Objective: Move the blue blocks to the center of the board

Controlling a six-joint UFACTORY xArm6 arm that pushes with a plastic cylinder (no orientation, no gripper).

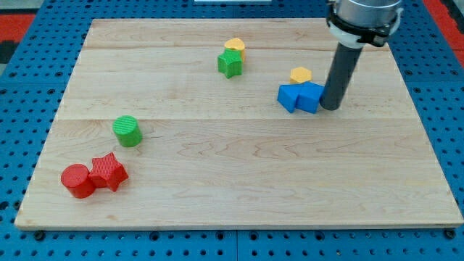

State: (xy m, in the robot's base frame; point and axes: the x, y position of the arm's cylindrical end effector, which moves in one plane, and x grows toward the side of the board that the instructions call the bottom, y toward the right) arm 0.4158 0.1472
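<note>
Two blue blocks sit side by side at the view's right of centre: a blue block (288, 96) on the left and a blue cube-like block (310, 97) touching it on the right. My tip (330, 107) stands against the right side of the right blue block. A small yellow block (301, 75) lies just above the blue pair.
A green star block (230, 64) with a yellow block (235, 48) behind it lies near the view's top centre. A green cylinder (127, 131) sits at the left. A red cylinder (77, 180) and a red star (109, 172) touch at the bottom left of the wooden board (239, 188).
</note>
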